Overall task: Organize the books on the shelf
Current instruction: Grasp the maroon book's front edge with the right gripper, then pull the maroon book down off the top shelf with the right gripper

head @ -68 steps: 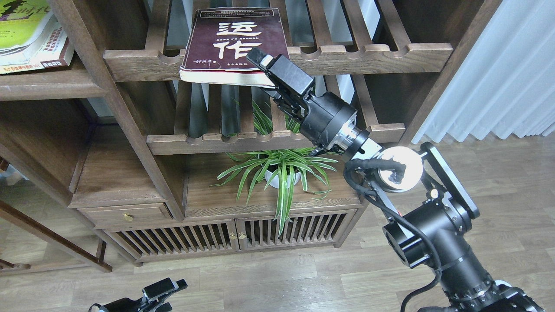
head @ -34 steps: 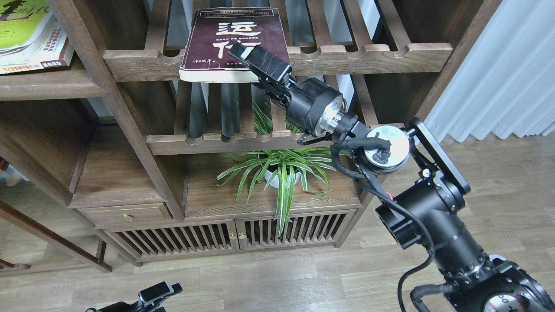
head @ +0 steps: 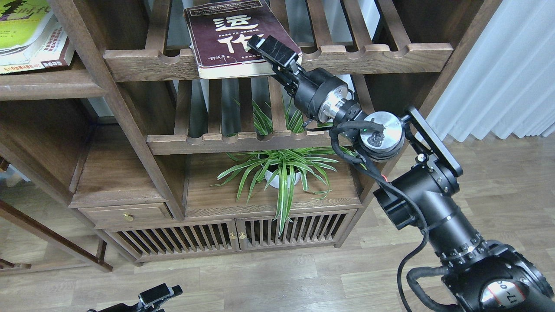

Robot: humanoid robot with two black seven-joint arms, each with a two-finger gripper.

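Note:
The thick maroon book point(head: 225, 39) with big white characters lies on the upper slatted rack point(head: 368, 54), its near edge overhanging the front rail. My right gripper point(head: 274, 55) is shut on the book's near right corner, one finger lying on the cover. The yellow-green book point(head: 21, 26) lies on the "300" book point(head: 52, 54) at the top left, on the dark plank shelf point(head: 43, 84). My left gripper point(head: 158, 297) is low at the bottom edge, small and partly cut off.
A second slatted rack point(head: 195, 143) sits below the first. A potted spider plant point(head: 277, 169) stands on the cabinet top point(head: 217, 197) under my right arm. A white curtain point(head: 498, 65) hangs at the right. Wooden floor lies in front.
My right gripper has closed on the maroon book's corner and moved back. The book has turned and shifted right on the rack. The left gripper has barely moved.

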